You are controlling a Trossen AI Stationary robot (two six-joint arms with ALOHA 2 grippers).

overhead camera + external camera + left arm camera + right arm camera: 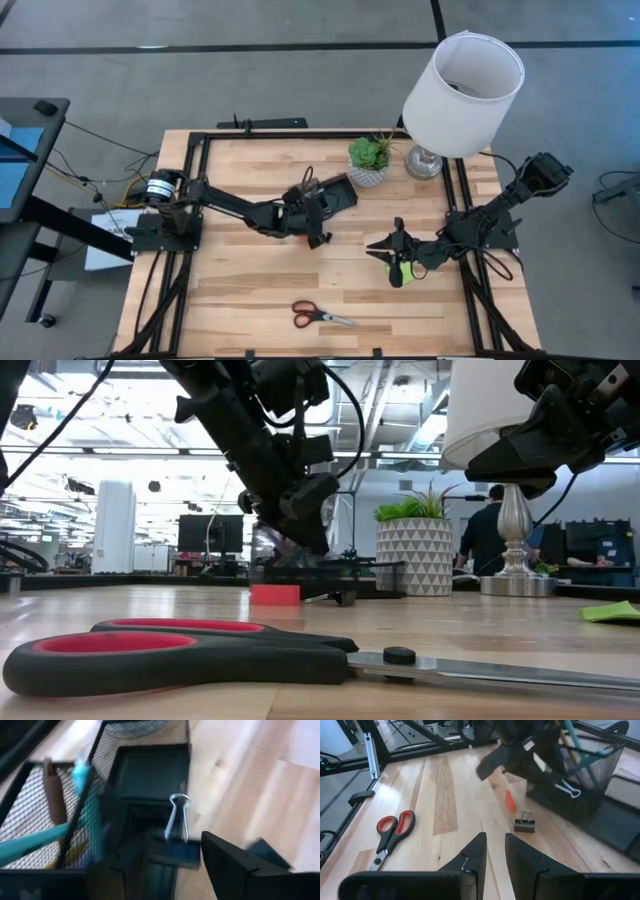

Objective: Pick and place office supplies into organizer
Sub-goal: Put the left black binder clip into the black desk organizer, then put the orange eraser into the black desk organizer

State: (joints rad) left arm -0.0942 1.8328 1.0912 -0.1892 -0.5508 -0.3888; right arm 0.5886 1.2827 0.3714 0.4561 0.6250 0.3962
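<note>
1. Left gripper [318,222] hangs at the organizer [150,760], fingers apart, holding nothing.
2. A binder clip [176,832] sits on the organizer's front edge, pens [65,805] beside it.
3. Perched there, the clip could tip out if bumped.
4. Right gripper [492,857], narrowly parted, waits; scissors [320,316] remain on the table.

Around the light wooden table [250,280] lies grey floor [200,80] crossed by dark lines, a white-shaded lamp [462,95] and a potted succulent [368,160] stand at the table's far edge, and beyond it stretch bright ceiling lights [100,420], dark monitors [210,532] and a person [490,530].
</note>
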